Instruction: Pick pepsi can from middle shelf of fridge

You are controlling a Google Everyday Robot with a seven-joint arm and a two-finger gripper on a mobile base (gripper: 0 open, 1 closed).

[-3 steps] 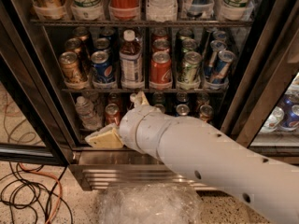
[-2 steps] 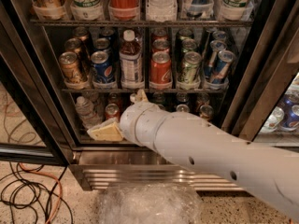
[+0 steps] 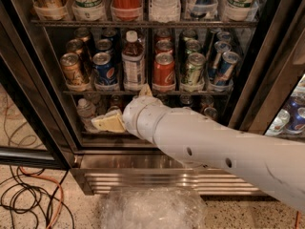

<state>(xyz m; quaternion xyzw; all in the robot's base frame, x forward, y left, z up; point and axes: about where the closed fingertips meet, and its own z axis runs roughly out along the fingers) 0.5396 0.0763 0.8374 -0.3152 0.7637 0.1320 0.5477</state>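
Pepsi can (image 3: pixel 105 69) stands on middle shelf (image 3: pixel 76 92); hand (image 3: pixel 120 106) below it, spread open, empty.

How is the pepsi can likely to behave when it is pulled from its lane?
The pepsi can looks like rigid, smooth metal, so perhaps slippery. Upright in a row, it may nudge the can behind. The gripper sits below the middle shelf.

Gripper (image 3: pixel 123 109) below pepsi can (image 3: pixel 105 69) on middle shelf (image 3: pixel 190 92)
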